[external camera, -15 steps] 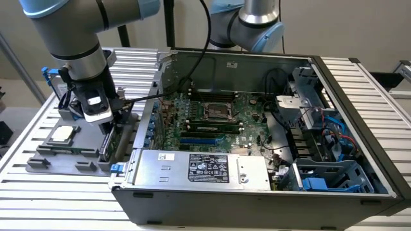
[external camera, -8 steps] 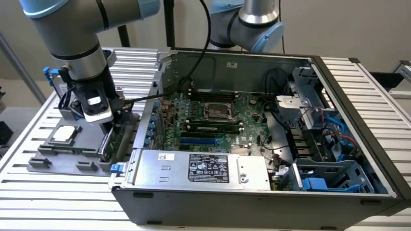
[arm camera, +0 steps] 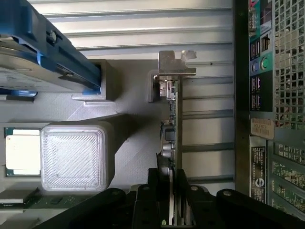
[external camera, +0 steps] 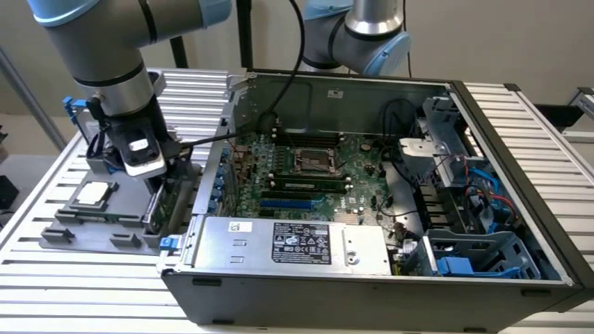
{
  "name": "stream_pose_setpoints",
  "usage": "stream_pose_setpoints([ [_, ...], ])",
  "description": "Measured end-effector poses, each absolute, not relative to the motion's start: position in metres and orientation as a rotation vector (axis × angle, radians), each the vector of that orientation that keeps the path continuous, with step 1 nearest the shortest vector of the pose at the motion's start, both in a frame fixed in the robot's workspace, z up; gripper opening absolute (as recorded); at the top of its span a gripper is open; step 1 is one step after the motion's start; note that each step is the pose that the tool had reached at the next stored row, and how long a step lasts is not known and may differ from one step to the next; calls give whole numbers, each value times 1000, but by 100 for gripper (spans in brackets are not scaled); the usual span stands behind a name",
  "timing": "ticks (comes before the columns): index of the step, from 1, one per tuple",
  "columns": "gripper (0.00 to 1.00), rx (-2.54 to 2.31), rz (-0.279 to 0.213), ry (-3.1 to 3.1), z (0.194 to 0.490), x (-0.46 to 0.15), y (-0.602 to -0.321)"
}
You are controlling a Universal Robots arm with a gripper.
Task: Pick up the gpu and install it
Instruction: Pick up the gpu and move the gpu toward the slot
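The gpu (external camera: 171, 206) stands on edge in a grey fixture tray (external camera: 83, 229) at the exterior view's left, just outside the open computer case (external camera: 519, 132). In the wrist view the gpu (arm camera: 174, 126) is seen edge-on, a thin green board with its silver bracket (arm camera: 175, 64) at the far end. My gripper (external camera: 156, 182) has come down over the card's top edge. In the wrist view my gripper (arm camera: 174, 180) has one black finger on each side of the board, pressed against it. The card still sits in its fixture slot.
A silver hard drive with blue rails (arm camera: 43, 52) and a square silver chip (external camera: 96, 193) share the tray. Inside the case lie the motherboard (external camera: 307, 174) and power supply (external camera: 288, 243). The case's rear panel (arm camera: 271, 95) is close beside the card. A second arm (external camera: 371, 35) stands behind the case.
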State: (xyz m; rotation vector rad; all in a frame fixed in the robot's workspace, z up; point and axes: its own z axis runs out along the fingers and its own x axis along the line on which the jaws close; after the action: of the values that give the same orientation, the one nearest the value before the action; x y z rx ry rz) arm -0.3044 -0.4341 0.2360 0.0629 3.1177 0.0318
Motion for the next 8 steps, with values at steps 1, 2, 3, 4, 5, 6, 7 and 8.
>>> stream_pose_setpoints([
  [1,0,34,32,3118,236,-305,-434],
  [2,0,10,32,3119,236,-305,-434],
  [3,0,-3,32,3119,236,-305,-434],
  [4,0,-7,32,3119,236,-305,-434],
  [5,0,-9,32,3119,236,-305,-434],
  [6,0,-10,32,3119,236,-305,-434],
  [7,0,-10,32,3119,236,-305,-434],
  [8,0,-10,33,3119,236,-305,-434],
])
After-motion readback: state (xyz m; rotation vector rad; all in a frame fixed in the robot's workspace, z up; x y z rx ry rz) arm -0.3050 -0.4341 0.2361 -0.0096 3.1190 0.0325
